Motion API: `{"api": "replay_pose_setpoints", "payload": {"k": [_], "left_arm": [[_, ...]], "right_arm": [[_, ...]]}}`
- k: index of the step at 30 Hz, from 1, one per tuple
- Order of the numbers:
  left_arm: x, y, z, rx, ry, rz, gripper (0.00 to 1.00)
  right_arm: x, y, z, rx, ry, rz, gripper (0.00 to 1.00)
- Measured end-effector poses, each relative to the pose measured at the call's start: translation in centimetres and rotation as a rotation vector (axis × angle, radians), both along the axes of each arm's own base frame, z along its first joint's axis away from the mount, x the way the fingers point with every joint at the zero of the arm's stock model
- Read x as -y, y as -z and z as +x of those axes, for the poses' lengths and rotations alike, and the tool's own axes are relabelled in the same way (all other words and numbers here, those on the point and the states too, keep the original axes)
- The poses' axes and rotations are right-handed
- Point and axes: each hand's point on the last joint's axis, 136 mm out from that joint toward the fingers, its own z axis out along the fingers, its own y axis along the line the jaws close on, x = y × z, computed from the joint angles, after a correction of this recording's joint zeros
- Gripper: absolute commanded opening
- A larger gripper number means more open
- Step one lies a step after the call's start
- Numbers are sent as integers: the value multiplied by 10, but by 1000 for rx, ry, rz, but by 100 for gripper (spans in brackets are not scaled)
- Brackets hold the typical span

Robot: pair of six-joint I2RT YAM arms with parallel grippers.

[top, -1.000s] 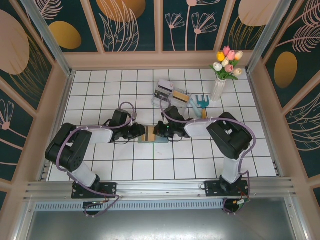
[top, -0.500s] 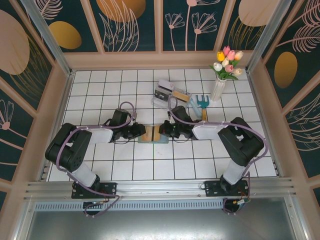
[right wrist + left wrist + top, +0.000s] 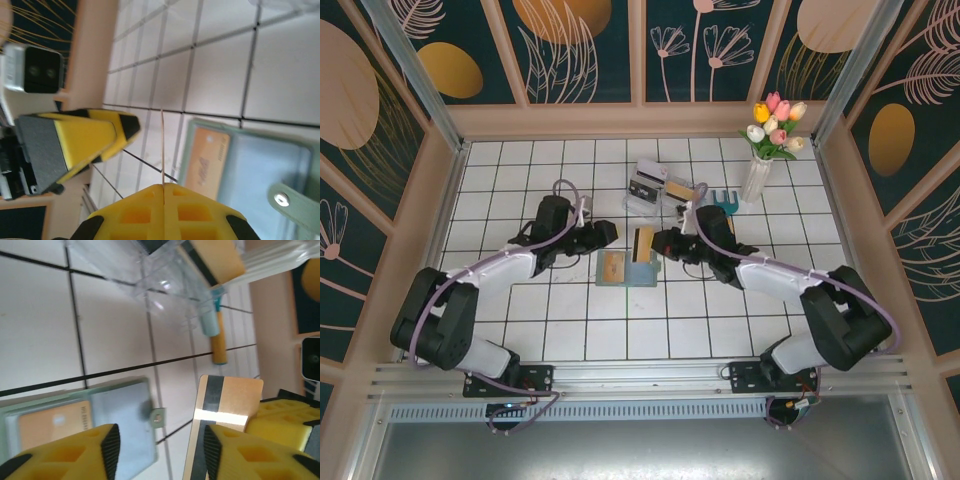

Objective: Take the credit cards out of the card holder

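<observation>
The grey-green card holder (image 3: 640, 270) lies open on the white tiles with a tan-orange credit card (image 3: 613, 266) tucked in its left half. My right gripper (image 3: 656, 243) is shut on a second credit card (image 3: 643, 243), gold with a black stripe, held upright above the holder's far edge. In the right wrist view this card (image 3: 162, 145) is edge-on, rising from the shut right gripper (image 3: 164, 187). My left gripper (image 3: 604, 233) hangs open just left of the lifted card, holding nothing. In the left wrist view the striped card (image 3: 225, 405) stands beyond the open left gripper (image 3: 159, 450), with the holder (image 3: 120, 410) below.
A clear plastic compartment tray (image 3: 655, 185) stands behind the holder. An orange-handled teal garden fork (image 3: 720, 202) lies right of the tray. A white vase of tulips (image 3: 760, 170) stands at the back right. Wooden walls ring the tiled floor.
My right gripper has drawn the striped card out of the holder and lifted it toward the back. My left gripper has opened, let go of the holder and risen away from it.
</observation>
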Motion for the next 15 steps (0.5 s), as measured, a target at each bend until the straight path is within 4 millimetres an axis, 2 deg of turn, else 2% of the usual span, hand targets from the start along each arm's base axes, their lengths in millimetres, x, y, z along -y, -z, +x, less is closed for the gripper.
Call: {"api": "replay_pose_setpoints", "payload": {"k": [3,7,10,15], "left_arm": [[6,-25,-5,28,30,-60,67],[14,-61,-12,80,80,-160,69],[19,-82,-16,114,119,-231,65],[22,-102,-19,140,162,-304,55]], "right_arm": [[0,-25,4,61,-12,69,0],[-6,-47,0,89,-62,147,0],[-13,-65,-3,108,-111,204,0],[-21,-98,-8,153,-179,307,0]]}}
